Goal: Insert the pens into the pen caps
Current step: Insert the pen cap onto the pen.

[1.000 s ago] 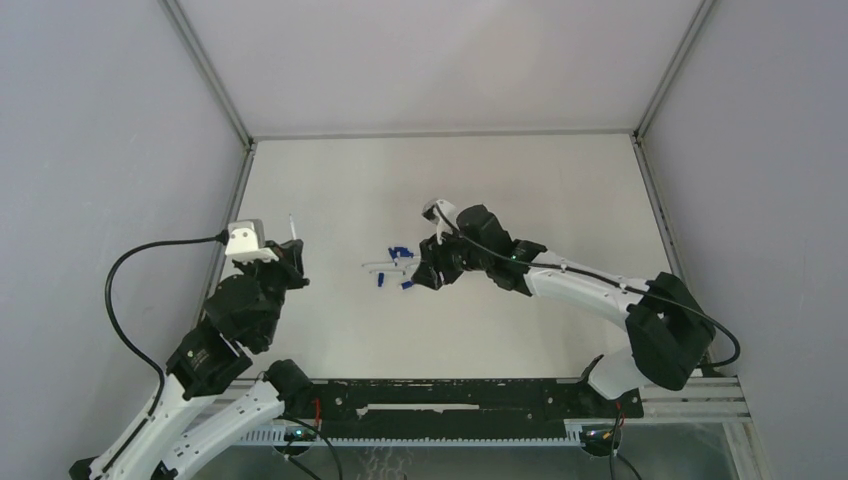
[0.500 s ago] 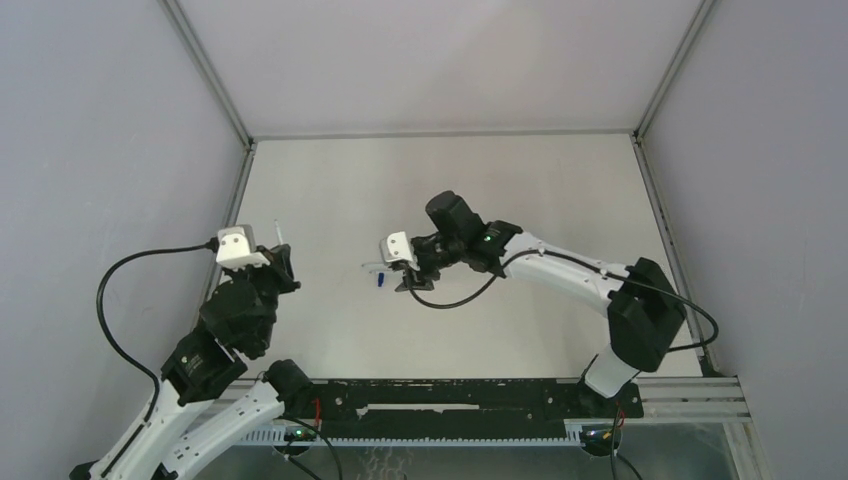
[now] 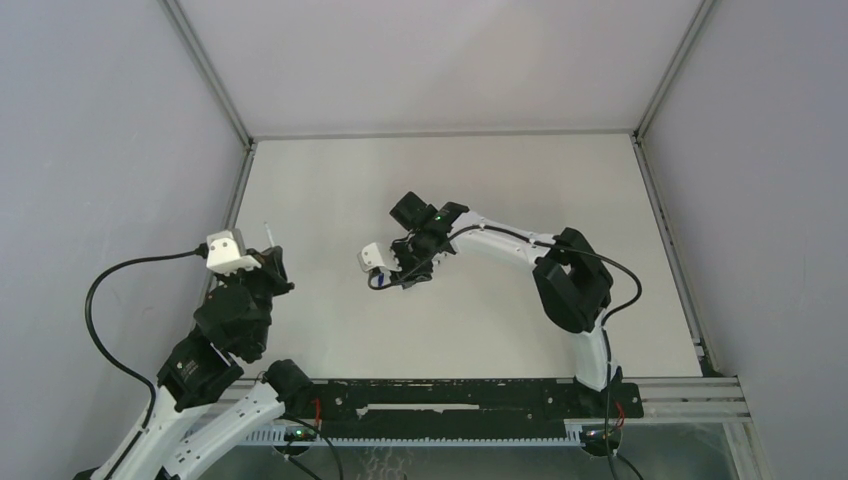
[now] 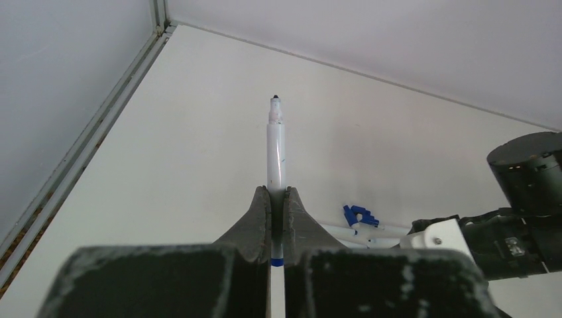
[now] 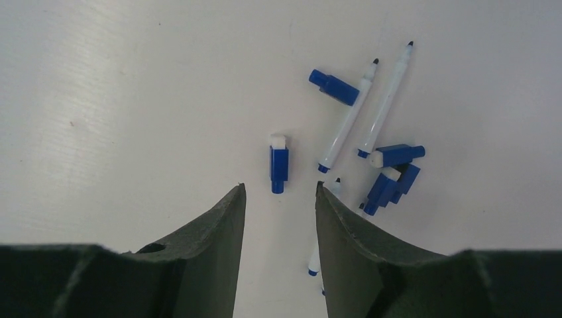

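Observation:
My left gripper (image 4: pixel 277 199) is shut on a white pen (image 4: pixel 275 149), whose dark tip points up and away from the jaws. In the top view this gripper (image 3: pixel 273 262) stands at the table's left side, apart from the pile. My right gripper (image 5: pixel 278 187) hangs open over the pile. One blue pen cap (image 5: pixel 279 169) lies just ahead of the gap between its fingers. Two loose pens (image 5: pixel 348 119) (image 5: pixel 388 99) lie to the right, with more caps (image 5: pixel 333 86) (image 5: pixel 396 155) (image 5: pixel 390 187) around them. A third pen (image 5: pixel 314 260) is partly hidden by the right finger.
The right arm (image 3: pixel 500 240) reaches leftward across the table's middle and covers the pile in the top view. A metal frame rail (image 3: pixel 232 215) runs along the table's left edge, close to my left gripper. Grey walls enclose the table.
The right arm has swung left and its wrist has turned, so the open gripper now points down over the pile. The left arm has drawn back slightly to the left, still holding its pen.

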